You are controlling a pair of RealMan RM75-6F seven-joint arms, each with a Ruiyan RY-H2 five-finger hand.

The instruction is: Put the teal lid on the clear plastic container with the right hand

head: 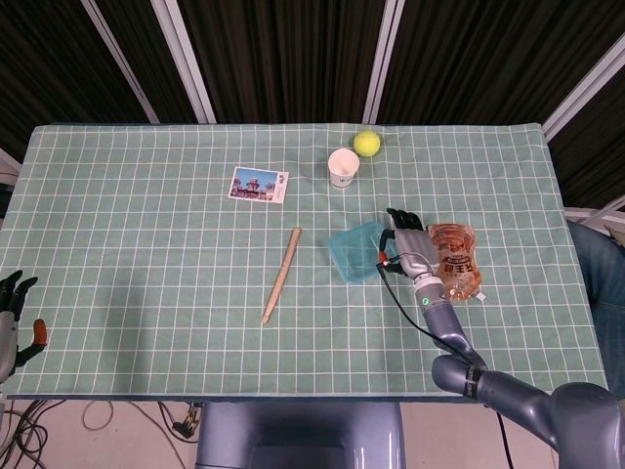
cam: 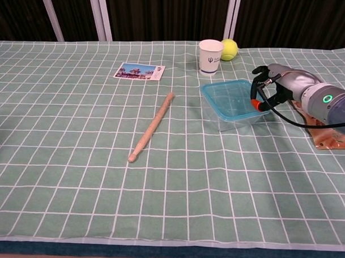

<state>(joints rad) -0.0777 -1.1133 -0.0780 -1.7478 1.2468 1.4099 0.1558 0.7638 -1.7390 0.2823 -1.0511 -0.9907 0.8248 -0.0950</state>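
Observation:
The teal lid lies on top of the clear plastic container right of the table's middle; in the head view the teal lid hides most of the container. My right hand touches the lid's right edge, holding nothing. From above, the right hand sits just right of the lid. My left hand hangs off the table's near left corner, fingers apart, holding nothing.
A white paper cup and a tennis ball stand just behind the container. A wooden stick lies to its left, a postcard further back. An orange snack bag lies under my right forearm.

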